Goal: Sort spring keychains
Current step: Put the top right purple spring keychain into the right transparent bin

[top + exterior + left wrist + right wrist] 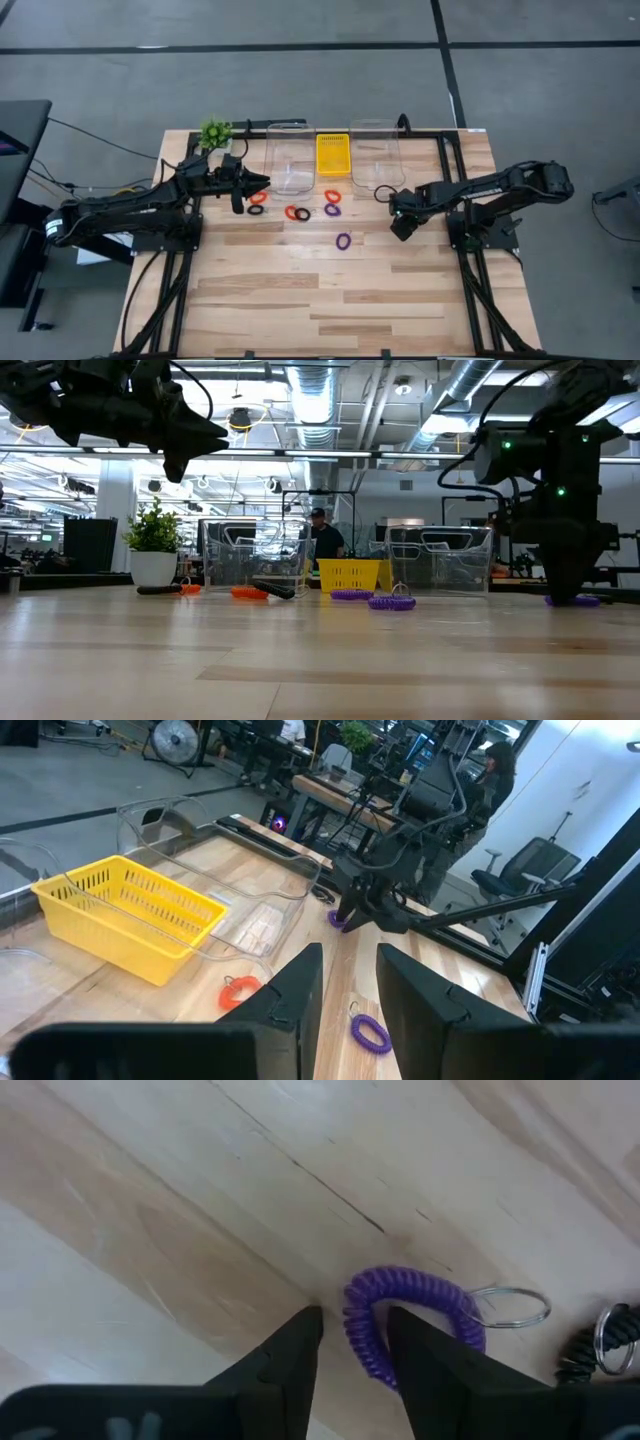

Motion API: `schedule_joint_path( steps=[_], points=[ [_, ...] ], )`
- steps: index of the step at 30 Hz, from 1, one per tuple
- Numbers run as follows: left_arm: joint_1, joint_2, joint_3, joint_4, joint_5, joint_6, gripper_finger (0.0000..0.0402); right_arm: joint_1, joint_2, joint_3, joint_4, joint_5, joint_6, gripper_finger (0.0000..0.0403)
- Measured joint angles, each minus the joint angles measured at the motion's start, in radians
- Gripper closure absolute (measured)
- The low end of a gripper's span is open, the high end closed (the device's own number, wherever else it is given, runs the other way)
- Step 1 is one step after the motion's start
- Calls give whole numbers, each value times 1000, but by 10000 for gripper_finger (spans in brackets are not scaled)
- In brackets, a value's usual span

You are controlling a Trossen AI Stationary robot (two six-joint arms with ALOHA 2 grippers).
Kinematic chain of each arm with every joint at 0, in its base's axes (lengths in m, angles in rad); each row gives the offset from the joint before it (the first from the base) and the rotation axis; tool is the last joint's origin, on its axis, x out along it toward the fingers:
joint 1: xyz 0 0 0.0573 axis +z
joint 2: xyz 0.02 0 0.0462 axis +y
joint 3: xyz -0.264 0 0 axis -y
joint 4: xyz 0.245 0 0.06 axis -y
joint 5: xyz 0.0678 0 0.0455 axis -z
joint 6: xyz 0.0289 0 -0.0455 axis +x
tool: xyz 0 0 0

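Observation:
Several spring keychains lie flat on the wooden table in front of the containers: red-orange ones (pixel 257 198) (pixel 292 212) (pixel 332 196), black ones (pixel 255 209) (pixel 303 214) (pixel 383 192), and purple ones (pixel 332 209) (pixel 343 241). My right gripper (pixel 400 226) (pixel 565 598) is down at the table top and open. Its fingertips (pixel 355 1330) stand on either side of one arc of another purple keychain (pixel 410 1315), which has a metal ring (pixel 510 1305). My left gripper (pixel 262 183) (pixel 350 970) hovers high near the left clear container, slightly open and empty.
Two clear containers (pixel 290 158) (pixel 375 155) stand at the far edge with a yellow tray (pixel 333 155) between them. A small green plant (pixel 214 132) sits at the far left corner. The near half of the table (pixel 330 300) is bare wood. A person stands in the room behind (pixel 322 538).

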Motion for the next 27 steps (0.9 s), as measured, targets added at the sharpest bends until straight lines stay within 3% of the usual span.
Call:
schedule_joint_path(
  steps=[9, 17, 23, 27],
  points=[
    [0, 0, 0, 0, 0, 0, 307, -1, 2, -5, 8, -19, 0, 289],
    [0, 0, 0, 0, 0, 3, 307, -2, -26, -7, 22, -106, 0, 385],
    [0, 0, 0, -1, 0, 3, 307, 1, -70, -13, 94, -325, 2, 374],
    [0, 0, 0, -2, 0, 1, 307, 3, -111, -11, 190, -457, -7, 387]
  ],
)
